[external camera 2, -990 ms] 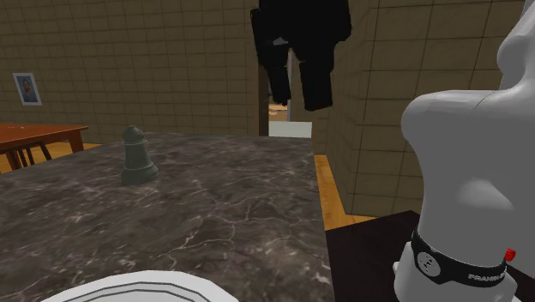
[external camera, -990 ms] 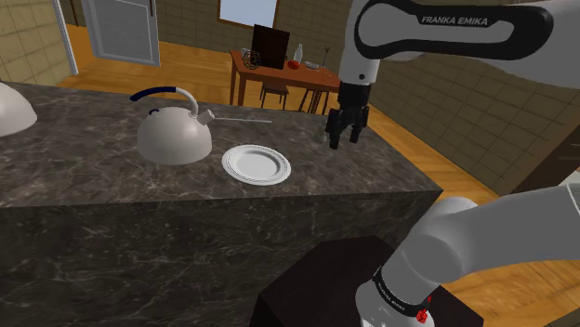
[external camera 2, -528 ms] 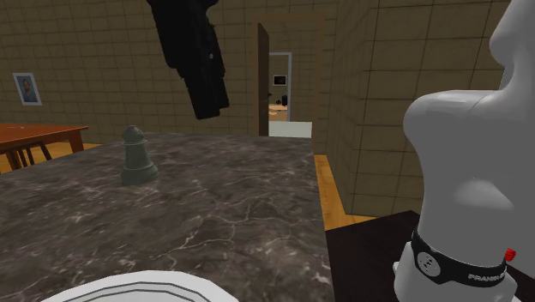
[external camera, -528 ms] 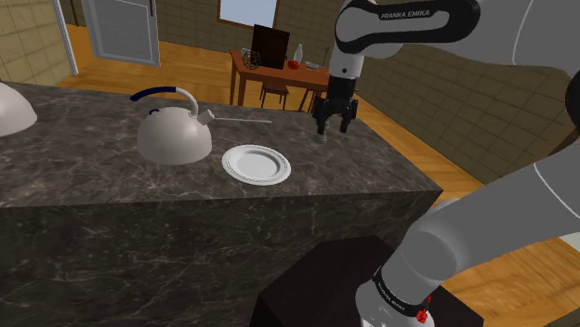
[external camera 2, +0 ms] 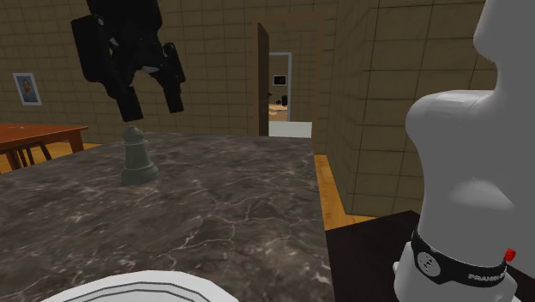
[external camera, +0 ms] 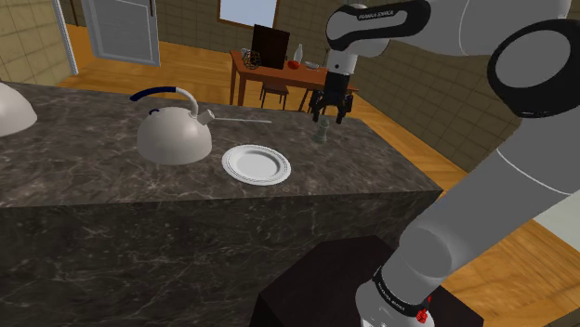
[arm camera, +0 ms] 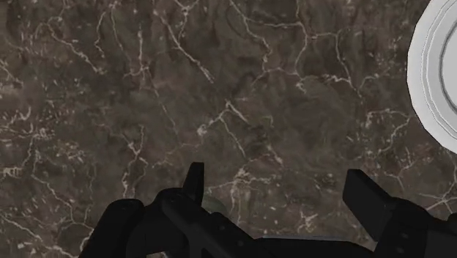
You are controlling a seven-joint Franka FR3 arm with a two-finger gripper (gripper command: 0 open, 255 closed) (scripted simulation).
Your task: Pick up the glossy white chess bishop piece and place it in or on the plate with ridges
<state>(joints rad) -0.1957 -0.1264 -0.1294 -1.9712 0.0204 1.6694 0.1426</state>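
Pincer [external camera 2: 154, 107] hangs spread, pointing down, just above the bishop [external camera 2: 137, 159].

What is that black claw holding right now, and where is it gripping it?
Nothing. The gripper hangs open above the grey chess bishop, which stands untouched on the dark veined counter.

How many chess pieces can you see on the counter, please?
1. The grey chess piece stands upright on the dark veined counter, just below the open gripper and apart from the white plate. The kettle could hide another.
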